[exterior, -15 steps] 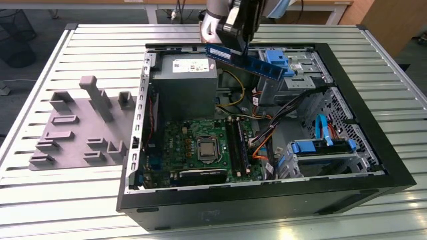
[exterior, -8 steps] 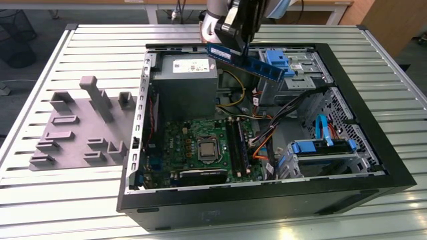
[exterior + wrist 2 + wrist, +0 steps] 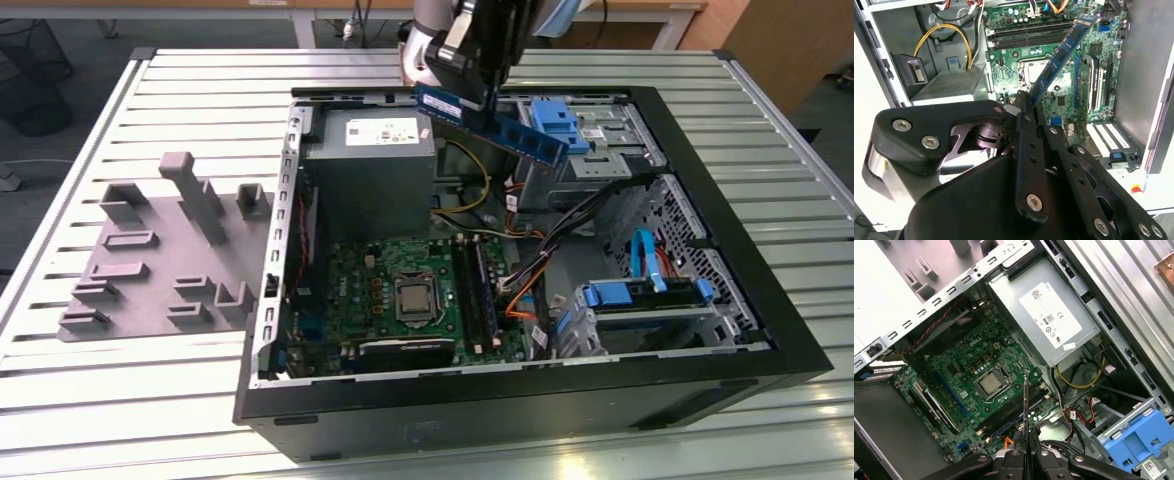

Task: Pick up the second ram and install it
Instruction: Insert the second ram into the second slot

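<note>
Gripper (image 3: pixel 483 75) clenched on ram (image 3: pixel 489 122), holding it near the middle; ram airborne, clear of everything, hanging above the open case (image 3: pixel 747 360) over the PSU (image 3: pixel 367 160) corner nearest the blue drive bracket (image 3: pixel 561 122). In the exterior view, stick tilted, sloping down from the gripper toward that bracket, not yet square to anything. In the second wrist view, ram (image 3: pixel 1061 55) sticks out past the gripper (image 3: pixel 1026 107) fingers, long blue edge with chips showing, one end pointing across the motherboard (image 3: pixel 1054 75) toward the slots (image 3: pixel 1024 36). In the first wrist view, ram (image 3: pixel 1025 410) seen edge-on as a thin line rising from the gripper (image 3: pixel 1025 452), lined up over the board beside the CPU socket (image 3: pixel 990 385). Probably gripped near the middle so the contact edge stays free for the slot; edge-on look through the wrist view likely there for alignment. Still well above the motherboard, nowhere near seated. One dark stick apparently already in a slot beside the socket, cannot tell for sure. Grey fixture tray (image 3: pixel 160 250) on bench (image 3: pixel 80 400) beside the case, on the PSU side. Pick done, install not done.
</note>
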Available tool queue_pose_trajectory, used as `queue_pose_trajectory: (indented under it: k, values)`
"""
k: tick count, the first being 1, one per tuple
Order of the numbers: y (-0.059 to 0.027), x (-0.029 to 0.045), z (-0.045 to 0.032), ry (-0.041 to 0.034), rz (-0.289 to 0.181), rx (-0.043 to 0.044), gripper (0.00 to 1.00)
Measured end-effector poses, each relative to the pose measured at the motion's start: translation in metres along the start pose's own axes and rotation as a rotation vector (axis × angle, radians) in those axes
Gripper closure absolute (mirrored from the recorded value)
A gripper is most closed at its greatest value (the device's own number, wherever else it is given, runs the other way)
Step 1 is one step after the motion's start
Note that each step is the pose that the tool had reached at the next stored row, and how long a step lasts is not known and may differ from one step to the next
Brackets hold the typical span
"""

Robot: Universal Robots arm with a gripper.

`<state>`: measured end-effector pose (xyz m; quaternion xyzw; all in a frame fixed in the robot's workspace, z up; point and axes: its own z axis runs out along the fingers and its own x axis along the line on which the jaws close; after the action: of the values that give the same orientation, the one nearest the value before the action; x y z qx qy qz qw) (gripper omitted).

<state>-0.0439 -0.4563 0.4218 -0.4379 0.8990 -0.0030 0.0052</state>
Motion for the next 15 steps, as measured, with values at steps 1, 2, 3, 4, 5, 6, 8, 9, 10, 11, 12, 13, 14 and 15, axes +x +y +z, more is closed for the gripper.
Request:
queue_pose_trajectory:
  k: [1,2,3,4,5,6,8,9,10,11,12,13,14,15]
  values:
    - [0.0,0.0,0.0,0.0,0.007,0.0,0.86]
    - [0.0,0.0,0.0,0.0001,0.015,0.0001,0.86]
    - [0.0,0.0,0.0,0.0002,0.022,0.0002,0.86]
    - [0.0,0.0,0.0,0.0003,0.029,0.0002,0.86]
    - [0.0,0.0,0.0,0.0004,0.036,0.0002,0.86]
    - [0.0,0.0,0.0,0.0004,0.043,0.0003,0.86]
    - [0.0,0.0,0.0,0.0006,0.058,0.0004,0.86]
    - [0.0,0.0,0.0001,0.0006,0.066,0.0004,0.86]
    - [0.0,0.0,0.0001,0.0007,0.074,0.0005,0.86]
    - [0.0,0.0,0.0001,0.0008,0.081,0.0006,0.86]
    - [0.0,0.0,0.0001,0.0009,0.089,0.0006,0.86]
    - [0.0,0.0,0.0001,0.0009,0.097,0.0007,0.86]
    - [0.0,0.0,0.0001,0.001,0.105,0.0007,0.86]
    - [0.0,0.0,0.0001,0.0012,0.113,0.0008,0.86]
